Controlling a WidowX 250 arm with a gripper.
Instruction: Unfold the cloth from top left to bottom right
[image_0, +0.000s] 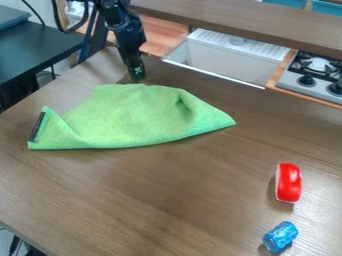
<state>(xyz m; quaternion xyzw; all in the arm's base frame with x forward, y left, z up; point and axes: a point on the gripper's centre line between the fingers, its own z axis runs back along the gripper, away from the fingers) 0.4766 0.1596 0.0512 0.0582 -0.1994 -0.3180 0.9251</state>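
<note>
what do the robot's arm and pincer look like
The arm is black, built of blocky, jointed segments. It narrows toward a dark pincer, which has a small pale marking near its lower end. A black loop, possibly a cable, curves beside the arm.

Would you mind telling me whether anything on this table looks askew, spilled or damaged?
No spill or damage stands out. The green cloth lies folded and rumpled, with a raised crease toward its upper right, but that suits a cloth waiting to be unfolded.
</note>
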